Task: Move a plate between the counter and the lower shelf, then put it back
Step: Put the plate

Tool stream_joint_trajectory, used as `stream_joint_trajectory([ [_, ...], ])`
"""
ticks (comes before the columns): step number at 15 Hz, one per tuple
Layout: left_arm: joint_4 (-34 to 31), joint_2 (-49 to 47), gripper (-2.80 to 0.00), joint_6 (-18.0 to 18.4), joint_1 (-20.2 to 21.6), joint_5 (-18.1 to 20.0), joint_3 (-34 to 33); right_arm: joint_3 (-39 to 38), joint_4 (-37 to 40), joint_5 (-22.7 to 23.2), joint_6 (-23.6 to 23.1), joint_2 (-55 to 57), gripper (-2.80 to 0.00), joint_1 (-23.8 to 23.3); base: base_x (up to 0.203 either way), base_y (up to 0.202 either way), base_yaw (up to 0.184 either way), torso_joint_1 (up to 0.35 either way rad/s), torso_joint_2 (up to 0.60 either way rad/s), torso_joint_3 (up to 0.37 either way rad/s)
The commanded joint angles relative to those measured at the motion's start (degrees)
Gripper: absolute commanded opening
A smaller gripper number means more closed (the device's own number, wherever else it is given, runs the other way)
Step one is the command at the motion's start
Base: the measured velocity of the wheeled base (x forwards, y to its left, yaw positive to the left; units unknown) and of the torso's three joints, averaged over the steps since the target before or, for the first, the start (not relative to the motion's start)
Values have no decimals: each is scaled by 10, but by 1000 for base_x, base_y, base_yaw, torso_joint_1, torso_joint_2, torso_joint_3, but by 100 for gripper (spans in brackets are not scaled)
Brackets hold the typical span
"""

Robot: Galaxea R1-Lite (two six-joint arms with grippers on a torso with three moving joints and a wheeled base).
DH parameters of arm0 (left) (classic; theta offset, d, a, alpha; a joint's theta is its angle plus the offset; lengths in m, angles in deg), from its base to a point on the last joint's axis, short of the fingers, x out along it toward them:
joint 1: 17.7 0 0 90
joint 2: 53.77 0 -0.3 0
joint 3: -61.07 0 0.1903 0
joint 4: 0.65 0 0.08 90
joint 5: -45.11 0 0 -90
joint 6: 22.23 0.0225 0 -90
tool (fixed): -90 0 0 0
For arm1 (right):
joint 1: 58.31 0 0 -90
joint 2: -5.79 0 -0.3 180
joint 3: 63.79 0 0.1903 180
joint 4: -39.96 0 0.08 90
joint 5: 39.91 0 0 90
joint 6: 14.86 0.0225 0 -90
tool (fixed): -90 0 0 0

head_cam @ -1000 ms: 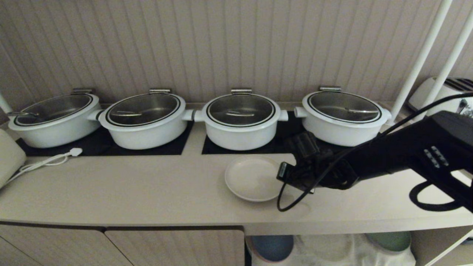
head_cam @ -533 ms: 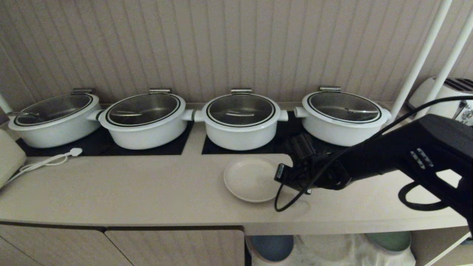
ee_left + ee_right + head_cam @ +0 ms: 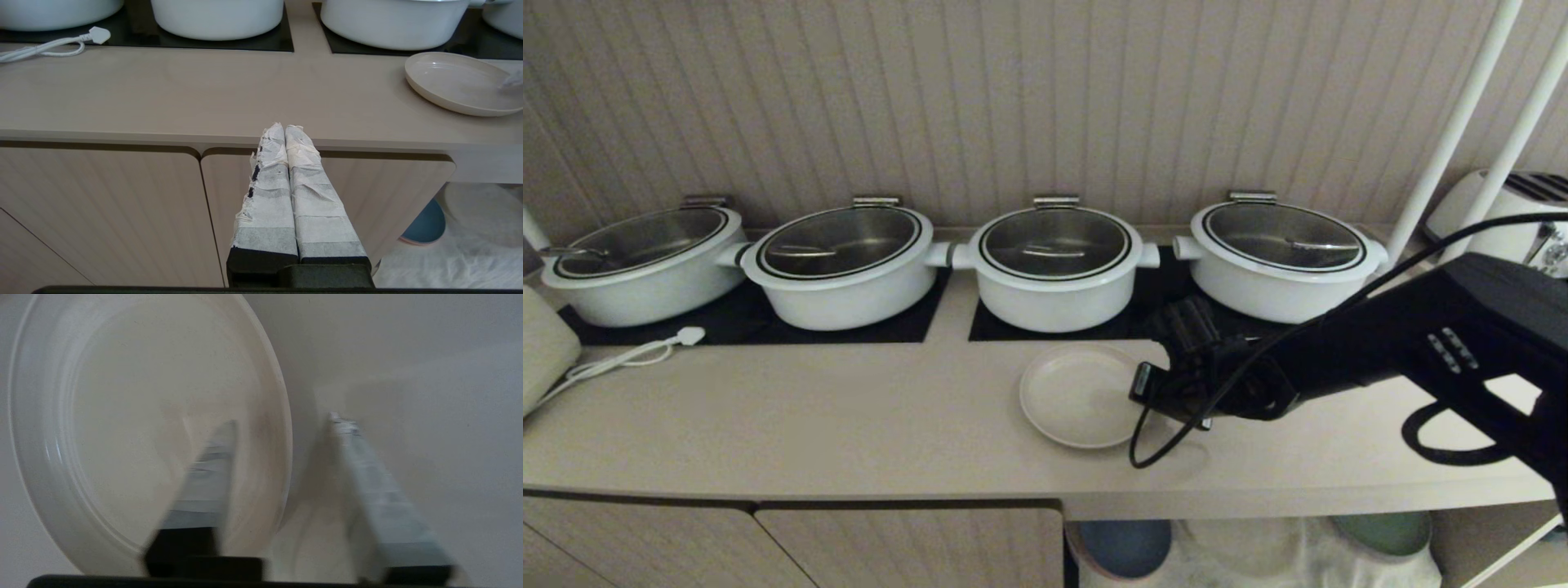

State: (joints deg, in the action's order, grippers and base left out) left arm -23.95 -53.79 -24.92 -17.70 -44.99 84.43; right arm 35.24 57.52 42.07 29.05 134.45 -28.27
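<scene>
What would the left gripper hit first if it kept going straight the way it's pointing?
Most likely the front edge of the counter: the left gripper points level at it, fingertips shut. Depth is unclear.

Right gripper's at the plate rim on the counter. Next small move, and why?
Probably back the right gripper straight off the plate. Its fingers stand apart astride the rim, one over the plate, one outside, and the plate lies flat on the counter, so it looks released.
</scene>
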Motion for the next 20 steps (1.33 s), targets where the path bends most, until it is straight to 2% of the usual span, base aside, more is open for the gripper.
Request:
stream_joint_trajectory([
  [1, 0, 0, -280, 0, 0, 0, 0, -1, -1, -1, 2, -6, 0, 0, 0, 0, 0, 0, 0, 0],
  [8, 0, 0, -280, 0, 0, 0, 0, -26, 1, -4, -6, -70, 0, 0, 0, 0, 0, 0, 0, 0],
  [16, 0, 0, -280, 0, 0, 0, 0, -177, -3, -4, -43, -240, 0, 1, 0, 0, 0, 0, 0, 0],
  [17, 0, 0, -280, 0, 0, -1, 0, -201, -3, -3, -53, -269, -241, 1, 0, 0, 0, 0, 0, 0],
  [18, 0, 0, -280, 0, 0, 0, 0, -229, -3, -3, -67, -300, -280, 1, 0, 0, 0, 0, 0, 0],
  [20, 0, 0, -280, 0, 0, 0, 0, -277, -2, -6, -96, -358, -280, 0, 0, 0, 0, 0, 0, 0],
])
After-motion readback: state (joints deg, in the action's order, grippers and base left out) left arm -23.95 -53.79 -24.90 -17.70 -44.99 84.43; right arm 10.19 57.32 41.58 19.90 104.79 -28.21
